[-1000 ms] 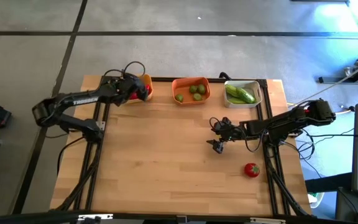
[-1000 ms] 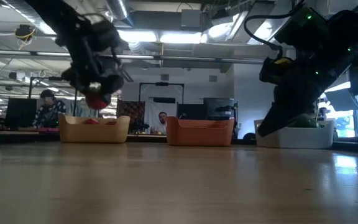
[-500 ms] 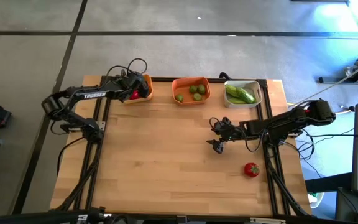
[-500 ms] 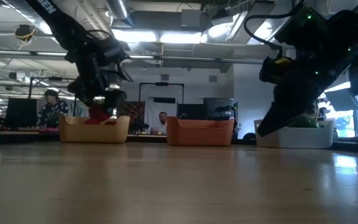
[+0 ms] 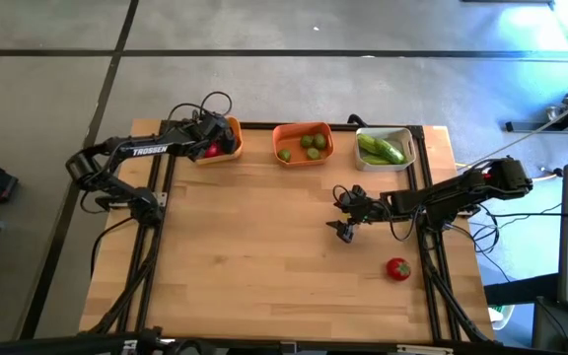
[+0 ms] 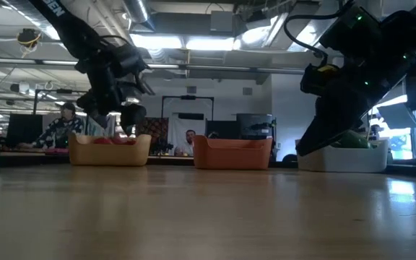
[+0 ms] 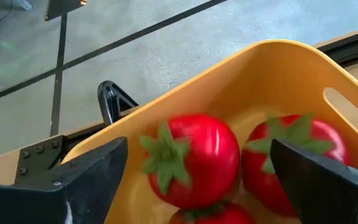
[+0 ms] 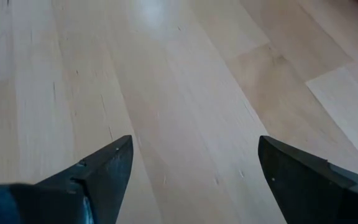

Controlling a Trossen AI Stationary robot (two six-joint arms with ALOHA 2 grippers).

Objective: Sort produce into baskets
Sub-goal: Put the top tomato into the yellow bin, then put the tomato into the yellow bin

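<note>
— Wooden desk (image 5: 264, 256), upper left: what changed?
— Left hand (image 5: 222, 146) has released its tomato (image 7: 194, 158) into the yellow basket (image 5: 231, 128); fingers spread; right hand (image 5: 347, 227) open, mid-right; one tomato (image 5: 397, 268) remains, lower right.

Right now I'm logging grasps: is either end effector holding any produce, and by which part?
Nothing is held. The left end effector hangs open over the tomatoes in the yellow basket; the right end effector is open over bare table.

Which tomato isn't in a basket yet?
The lone tomato lying on the bare table near the right gripper. The other tomatoes already sit in the yellow basket.
</note>
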